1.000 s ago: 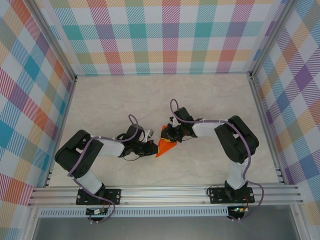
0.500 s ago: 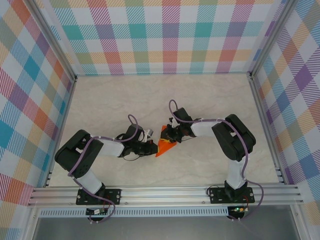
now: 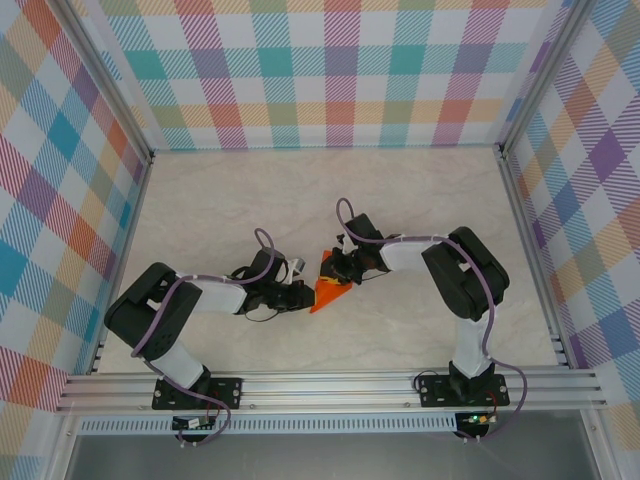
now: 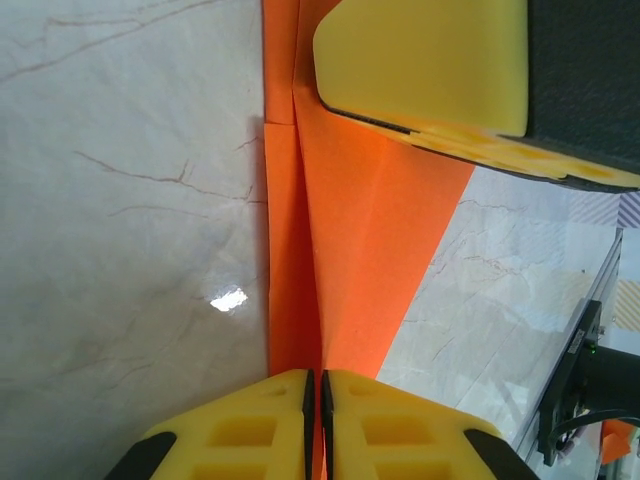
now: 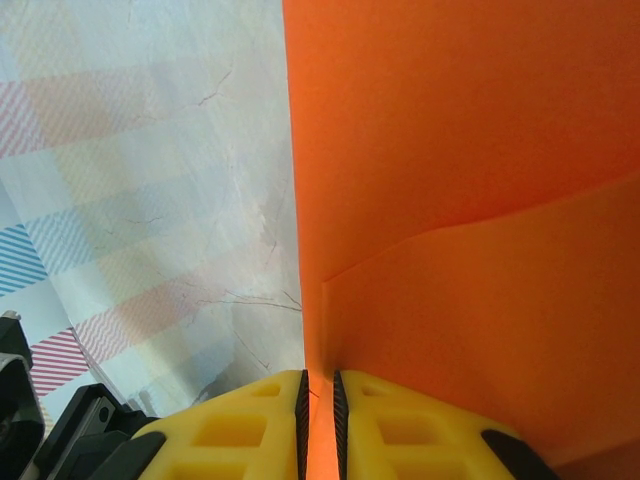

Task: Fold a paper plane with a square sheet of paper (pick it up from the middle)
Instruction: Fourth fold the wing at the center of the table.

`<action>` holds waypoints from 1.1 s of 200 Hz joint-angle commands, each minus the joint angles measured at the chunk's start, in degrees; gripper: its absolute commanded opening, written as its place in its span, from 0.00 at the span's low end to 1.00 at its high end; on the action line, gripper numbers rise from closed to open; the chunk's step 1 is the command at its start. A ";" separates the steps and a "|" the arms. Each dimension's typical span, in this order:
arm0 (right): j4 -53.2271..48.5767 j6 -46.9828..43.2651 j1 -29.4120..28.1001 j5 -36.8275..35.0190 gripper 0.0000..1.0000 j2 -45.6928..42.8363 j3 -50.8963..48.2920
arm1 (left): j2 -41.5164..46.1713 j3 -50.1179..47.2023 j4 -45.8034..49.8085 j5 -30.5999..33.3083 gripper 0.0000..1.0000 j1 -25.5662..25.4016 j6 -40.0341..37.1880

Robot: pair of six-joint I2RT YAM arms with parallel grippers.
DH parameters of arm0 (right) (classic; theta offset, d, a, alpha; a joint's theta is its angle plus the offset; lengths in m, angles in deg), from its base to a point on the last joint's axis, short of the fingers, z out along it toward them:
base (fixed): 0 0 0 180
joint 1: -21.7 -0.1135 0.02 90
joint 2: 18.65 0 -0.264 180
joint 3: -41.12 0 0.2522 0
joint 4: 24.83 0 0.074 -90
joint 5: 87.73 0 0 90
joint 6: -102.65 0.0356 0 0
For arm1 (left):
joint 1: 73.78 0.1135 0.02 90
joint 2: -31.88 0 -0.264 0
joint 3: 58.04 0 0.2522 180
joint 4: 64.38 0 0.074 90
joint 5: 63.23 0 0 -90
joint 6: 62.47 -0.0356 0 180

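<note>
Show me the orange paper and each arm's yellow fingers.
orange paper [image 3: 328, 295]: top view, its flat middle.
left fingers [image 4: 265, 402]: left wrist view, one finger's top.
right fingers [image 5: 390, 412]: right wrist view, one finger's top.

The bright orange paper plane [image 3: 328, 291], a creased narrow triangle, sits at the middle of the surface [image 3: 250, 200], tip pointing toward me.

1 orange paper plane [image 3: 327, 290], 2 grippers, the left gripper [image 4: 316, 385] and the right gripper [image 5: 319, 385], 1 table [image 3: 250, 200]
</note>
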 commanded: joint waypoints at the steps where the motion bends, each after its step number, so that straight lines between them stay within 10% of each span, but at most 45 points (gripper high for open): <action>1: -2.01 -1.43 0.05 -0.79 0.17 2.13 0.43 | 0.28 -0.37 6.76 1.33 0.10 1.17 -2.44; 220: -2.63 -1.26 0.08 -1.21 0.17 3.28 0.24 | -1.93 3.58 22.10 3.72 0.07 0.49 -7.43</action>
